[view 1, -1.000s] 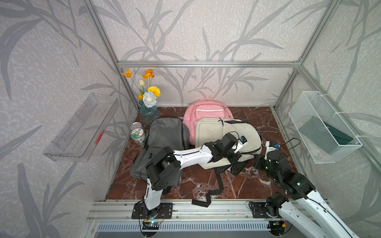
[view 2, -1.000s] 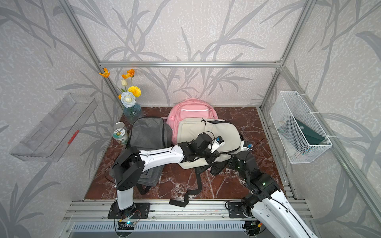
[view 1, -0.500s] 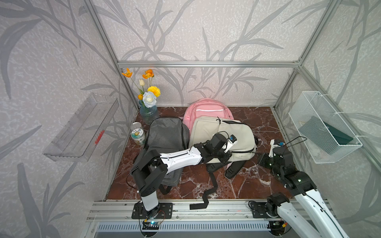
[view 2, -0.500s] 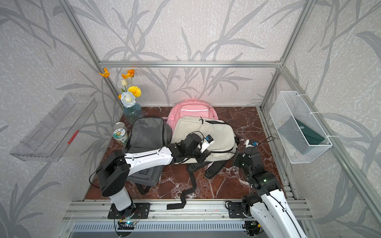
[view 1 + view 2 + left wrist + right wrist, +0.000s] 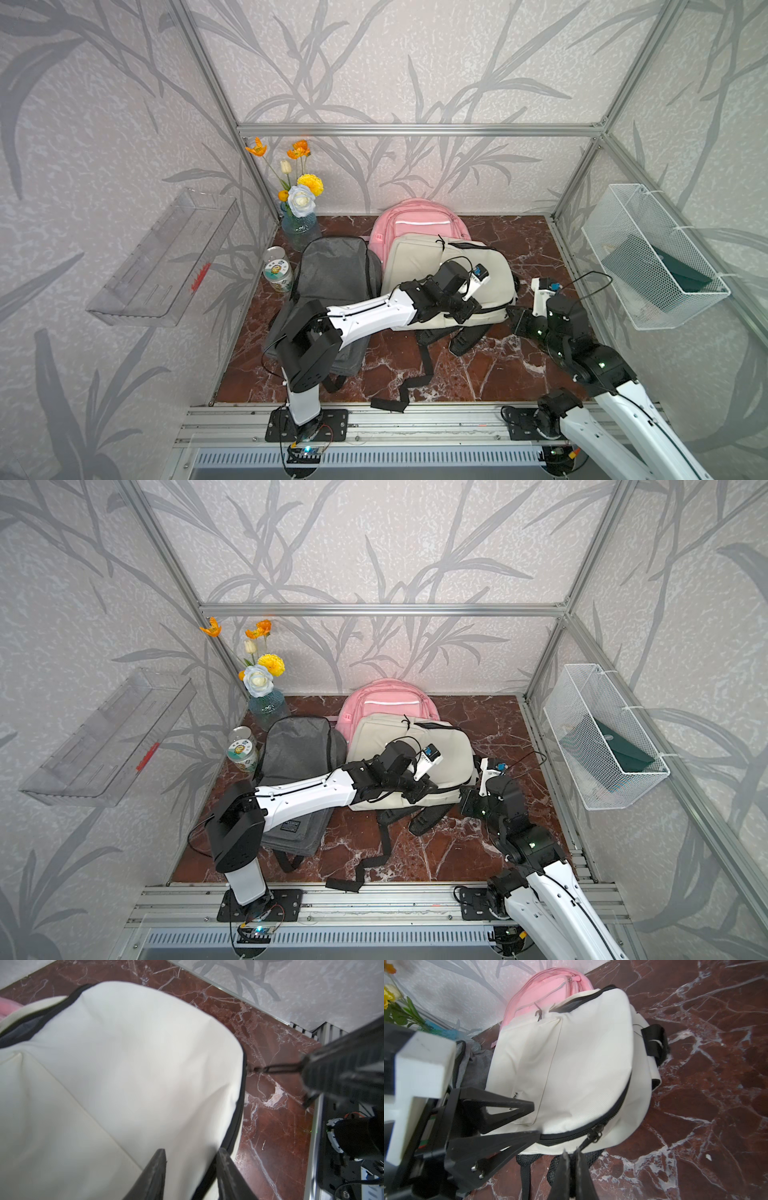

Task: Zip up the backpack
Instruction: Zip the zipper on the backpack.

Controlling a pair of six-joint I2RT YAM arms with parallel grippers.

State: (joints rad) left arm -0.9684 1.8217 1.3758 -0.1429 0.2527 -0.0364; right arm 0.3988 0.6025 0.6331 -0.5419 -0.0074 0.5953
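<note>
Cream backpack [image 5: 415, 259], pink backpack [image 5: 411, 214], grey backpack [image 5: 332, 270], white-veined maroon tabletop [image 5: 478, 368].

**Cream backpack [image 5: 415, 266], flat on the floor, partly unzipped**
It lies front-up mid-floor, top toward 3 o'clock, with black straps [image 5: 467, 341] trailing toward 6. Its black zipper [image 5: 616, 1109] is closed along the 3 o'clock side and gapes near 1 o'clock. The zipper pull [image 5: 597, 1131] sits around 4 o'clock, its cord taut.

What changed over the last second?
The left gripper opened over the cream backpack, which shifted slightly left. The right gripper stays shut on the zipper pull. Grey backpack, pink backpack, vase and can unmoved.
</note>
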